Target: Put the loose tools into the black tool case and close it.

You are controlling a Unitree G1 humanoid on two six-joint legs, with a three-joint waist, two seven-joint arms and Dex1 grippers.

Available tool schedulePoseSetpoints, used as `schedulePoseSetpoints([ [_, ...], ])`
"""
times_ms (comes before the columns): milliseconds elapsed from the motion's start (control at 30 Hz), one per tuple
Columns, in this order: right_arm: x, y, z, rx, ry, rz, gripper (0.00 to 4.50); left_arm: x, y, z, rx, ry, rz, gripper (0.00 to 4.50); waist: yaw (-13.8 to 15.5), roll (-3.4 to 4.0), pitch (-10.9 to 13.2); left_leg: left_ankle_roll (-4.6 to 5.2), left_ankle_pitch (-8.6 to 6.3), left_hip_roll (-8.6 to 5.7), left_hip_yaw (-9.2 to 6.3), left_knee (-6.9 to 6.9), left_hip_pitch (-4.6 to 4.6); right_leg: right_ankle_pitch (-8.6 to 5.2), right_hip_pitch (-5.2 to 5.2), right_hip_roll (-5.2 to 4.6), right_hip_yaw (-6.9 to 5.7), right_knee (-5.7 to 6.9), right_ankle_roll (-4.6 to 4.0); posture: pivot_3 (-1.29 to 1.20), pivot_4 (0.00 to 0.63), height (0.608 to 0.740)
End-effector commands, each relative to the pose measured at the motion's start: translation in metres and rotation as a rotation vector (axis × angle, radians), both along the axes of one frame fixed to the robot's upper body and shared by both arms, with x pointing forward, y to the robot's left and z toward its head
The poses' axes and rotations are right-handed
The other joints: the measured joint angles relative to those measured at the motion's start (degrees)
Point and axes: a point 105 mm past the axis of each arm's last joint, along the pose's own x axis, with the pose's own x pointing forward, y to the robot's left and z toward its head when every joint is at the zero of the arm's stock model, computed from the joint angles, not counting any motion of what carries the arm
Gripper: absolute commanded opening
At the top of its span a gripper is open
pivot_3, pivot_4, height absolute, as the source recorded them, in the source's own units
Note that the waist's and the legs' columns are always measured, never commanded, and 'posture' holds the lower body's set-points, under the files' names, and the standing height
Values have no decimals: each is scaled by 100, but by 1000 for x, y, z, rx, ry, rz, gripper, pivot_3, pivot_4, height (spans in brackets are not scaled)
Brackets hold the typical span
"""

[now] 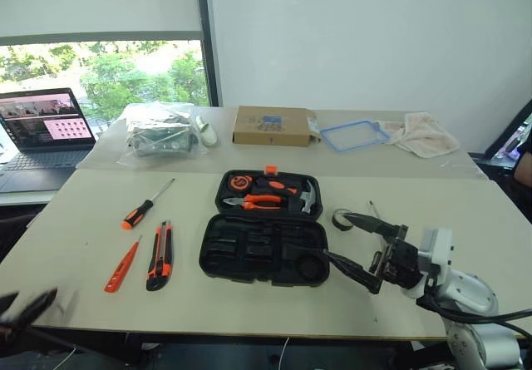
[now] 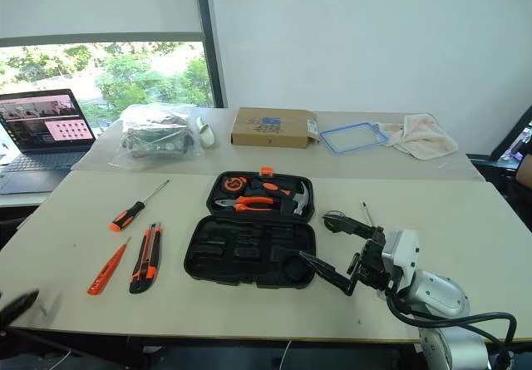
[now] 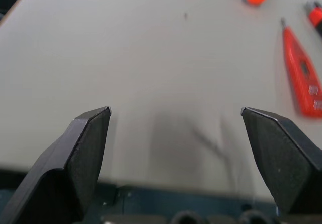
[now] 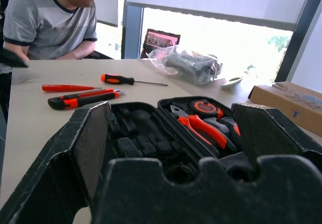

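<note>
2 end effectors agape, empty | right end effector (image 2: pixel 339 252) just beside black tool case (image 2: pixel 249 250) | screwdrivers apart

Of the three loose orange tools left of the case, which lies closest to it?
The utility knife, orange and black and the thickest. The slim tester screwdriver lies beyond it, and the screwdriver with the bare metal shaft sits further back, away from the black tool case.

Pale tables (image 1: pixel 465 220) before a white wall (image 1: pixel 357 37) and a bright window (image 1: pixel 108 75).
</note>
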Motion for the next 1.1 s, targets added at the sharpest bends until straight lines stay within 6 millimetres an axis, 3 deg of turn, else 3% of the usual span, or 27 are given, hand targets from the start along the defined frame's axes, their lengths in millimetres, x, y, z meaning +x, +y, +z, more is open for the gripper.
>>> schedulePoseSetpoints([
  [33, -2, -3, 3, -18, -45, -8, 4500, 44, -21, 16, 32, 84, -98, 4442, -17, 1, 0, -2, 1, -3, 1, 0, 5, 0, 2, -2, 3, 9, 0, 0, 150, 740],
  [167, -2, -4, -1, -25, -46, -17, 4500, 103, -25, 14, 86, 181, -93, 4442, -122, 21, -5, -3, 2, -9, 8, -3, 9, 0, -2, -2, 11, 46, -1, 0, 150, 740],
  [367, -3, -7, -2, -24, -60, -54, 4500, 139, -29, -5, 113, 312, -110, 4442, -352, 15, -7, -12, 4, -20, 0, 2, -9, 25, -87, -3, -19, 89, -41, 0, 150, 740],
  [467, -6, -11, -3, -24, -66, -85, 4500, 146, -32, -17, 143, 378, -134, 3337, -398, 13, -8, -3, -5, -44, -4, 2, -10, 29, -113, -5, -25, 83, -41, 0, 150, 740],
  [567, -8, -14, -3, -26, -72, -111, 4500, 149, -28, -14, 156, 365, -132, 2313, -405, 12, -8, -2, -6, -69, -9, 5, -11, 31, -149, -21, -21, 80, -41, 0, 150, 740],
  [700, -11, -19, -5, -32, -72, -137, 4500, 157, -32, 10, 159, 229, -205, 759, -377, 11, -7, -1, -6, -78, -9, 12, -12, 38, -160, -27, -14, 85, -44, 0, 150, 740],
  [800, -12, -26, -4, -41, -77, -158, 4500, 163, -56, 45, 195, 13, -418, 624, -313, 7, -5, -1, -6, -76, -8, 24, -19, 42, -165, -23, -10, 89, -45, 0, 150, 740],
  [867, -12, -31, -3, -52, -81, -171, 4500, 161, -91, 75, 218, -163, -649, 623, -270, 6, -5, -1, -6, -76, -7, 29, -22, 46, -165, -24, -10, 87, -43, 0, 150, 740],
  [933, -13, -35, -2, -63, -82, -179, 4500, 155, -123, 88, 246, -236, -842, 623, -213, 7, -5, 3, -9, -76, -10, 42, -35, 49, -166, -27, -16, 82, -40, 0, 150, 740],
  [1033, -14, -41, -1, -79, -81, -189, 4500, 142, -185, 88, 349, -213, -1188, 623, -155, 7, -5, 16, -16, -78, -11, 66, -52, 54, -166, -28, -19, 80, -32, 0, 150, 740],
  [1100, -14, -42, 0, -83, -82, -192, 4500, 135, -212, 74, 450, -157, -1335, 623, -155, 8, -5, 23, -20, -81, -13, 90, -67, 58, -167, -29, -20, 81, -25, 0, 150, 740],
])
